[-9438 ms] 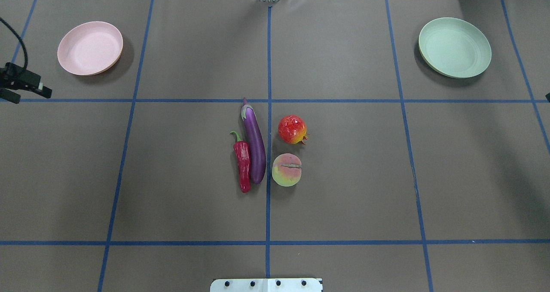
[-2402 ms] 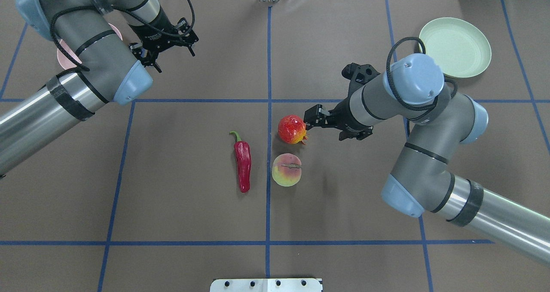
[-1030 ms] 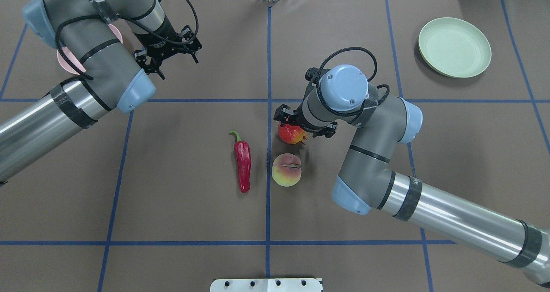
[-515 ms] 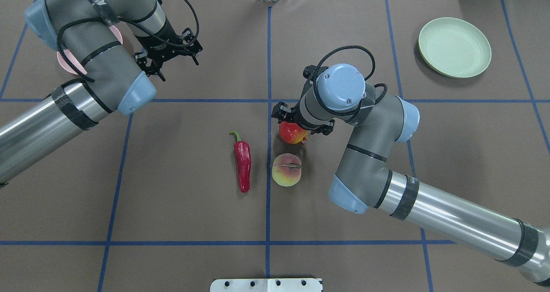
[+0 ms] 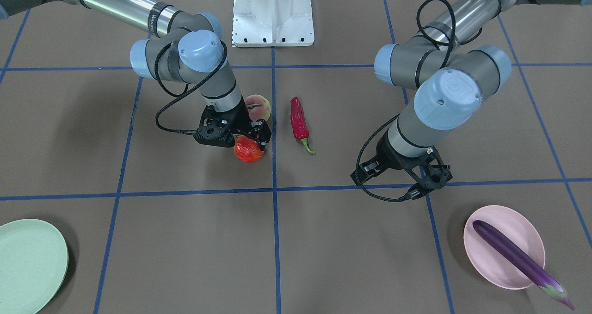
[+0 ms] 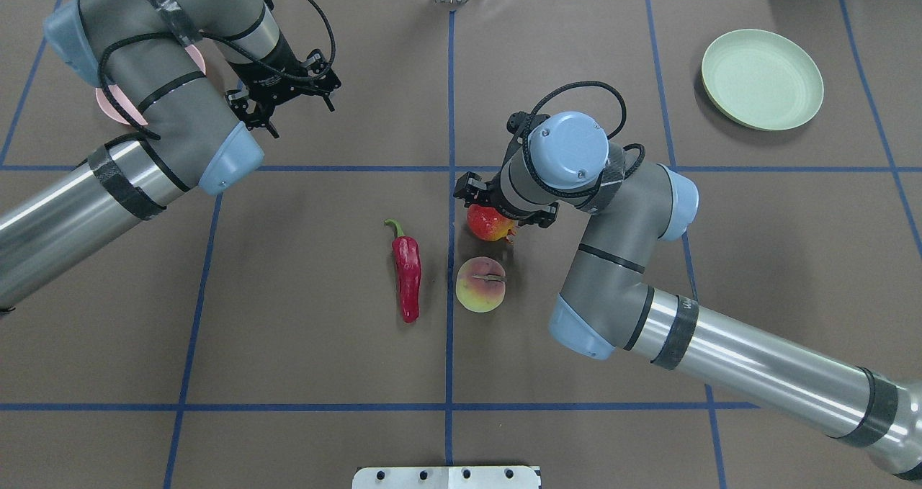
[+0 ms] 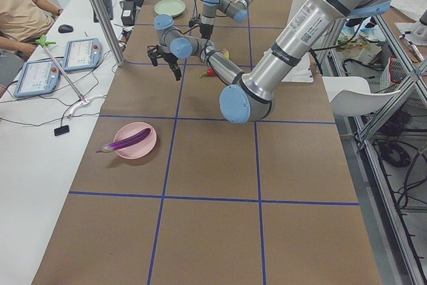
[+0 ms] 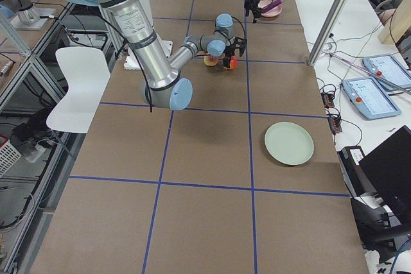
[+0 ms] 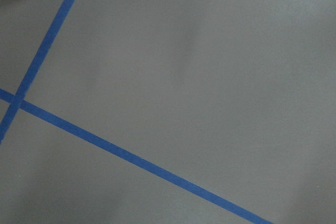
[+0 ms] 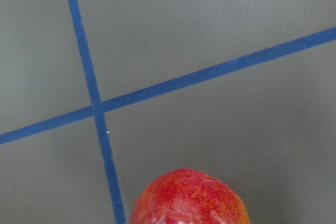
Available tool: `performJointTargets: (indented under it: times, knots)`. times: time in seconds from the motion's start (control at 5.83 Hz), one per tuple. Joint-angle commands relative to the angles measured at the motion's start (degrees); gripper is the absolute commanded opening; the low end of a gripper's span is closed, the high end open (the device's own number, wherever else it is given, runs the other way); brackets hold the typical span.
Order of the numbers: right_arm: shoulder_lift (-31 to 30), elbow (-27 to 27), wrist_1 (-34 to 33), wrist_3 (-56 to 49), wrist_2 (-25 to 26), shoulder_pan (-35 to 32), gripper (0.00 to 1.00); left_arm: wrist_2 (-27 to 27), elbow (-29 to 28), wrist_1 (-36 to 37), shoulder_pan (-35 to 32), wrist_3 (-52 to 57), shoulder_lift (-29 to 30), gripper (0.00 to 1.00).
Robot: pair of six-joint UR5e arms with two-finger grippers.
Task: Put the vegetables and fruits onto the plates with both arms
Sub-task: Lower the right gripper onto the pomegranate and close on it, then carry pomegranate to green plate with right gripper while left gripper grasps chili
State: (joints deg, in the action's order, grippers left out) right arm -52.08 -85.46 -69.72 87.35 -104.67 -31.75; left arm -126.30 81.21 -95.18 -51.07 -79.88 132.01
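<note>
Red fruit (image 5: pixel 249 151) under the right tool (image 5: pixel 251 142), and we cannot tell if it's gripped. Left tool (image 5: pixel 403 175) hangs released near the pink plate (image 5: pixel 478 261).

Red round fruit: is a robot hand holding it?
Can't tell: the right end effector sits atop the red fruit. The left end effector holds nothing.

— What's underneath it all?
— A brown mat (image 6: pixel 324 330) with a blue tape grid (image 6: pixel 449 374). Seen from overhead, a white base block (image 6: pixel 446 479) sits at six o'clock.
— And off the mat?
— Seen from the left end, a white chair (image 7: pixel 350 95) is at three o'clock and two tablets (image 7: pixel 81 53) are at ten.
</note>
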Motion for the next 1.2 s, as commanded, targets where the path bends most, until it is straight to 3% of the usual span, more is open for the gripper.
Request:
performJointTargets:
  times: [0.0, 0.17, 0.51, 0.69, 1.03]
  knots:
    - [0.1, 1.3, 2.3, 0.2, 0.4, 0.2, 0.72, 0.0, 0.1, 0.1, 0.0, -0.1, 0.1, 1.00]
    - [0.0, 1.3, 2.7, 0.6, 0.3, 0.2, 0.01, 0.0, 0.9, 0.0, 1.0, -1.8, 0.1, 1.00]
    - [-0.6, 0.0, 2.7, 0.7, -0.7, -1.4, 0.00, 3.3, 3.6, 0.0, 6.8, -8.2, 0.1, 1.00]
    - [-2.7, -2.1, 2.7, 0.5, -5.1, -5.3, 0.00, 6.5, 4.8, 0.0, 10.6, -8.9, 0.1, 1.00]
    - [-5.0, -0.8, 2.0, -4.9, -11.6, -17.7, 0.00, 14.5, 4.9, 0.2, 19.6, -10.9, 0.3, 1.00]
